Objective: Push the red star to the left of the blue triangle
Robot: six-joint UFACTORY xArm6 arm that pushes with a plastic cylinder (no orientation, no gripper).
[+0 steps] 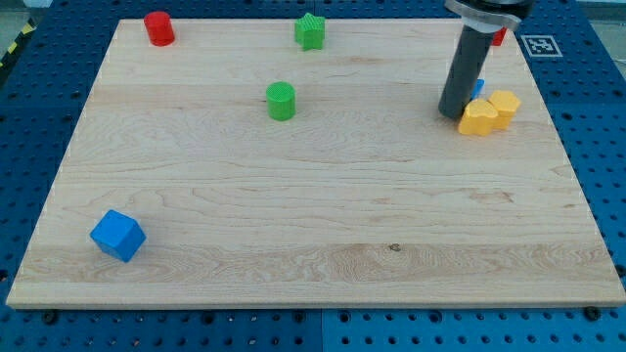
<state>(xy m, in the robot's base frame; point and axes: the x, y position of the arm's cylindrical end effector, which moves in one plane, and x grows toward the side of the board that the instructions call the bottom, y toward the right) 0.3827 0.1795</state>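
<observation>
My dark rod comes down from the view's top right, and my tip [452, 113] rests on the board just left of two yellow blocks. Only a small red piece [500, 39] shows past the rod near the board's top edge; its shape cannot be made out. A sliver of a blue block [478, 88] shows right of the rod, just above the yellow blocks; its shape is hidden too. My tip sits below and to the left of that blue sliver.
Two yellow blocks [476, 118] [505, 105] touch each other right of my tip. A red cylinder [158, 27] is at top left, a green star [310, 30] at top middle, a green cylinder [281, 101] below it, and a blue cube [118, 236] at bottom left.
</observation>
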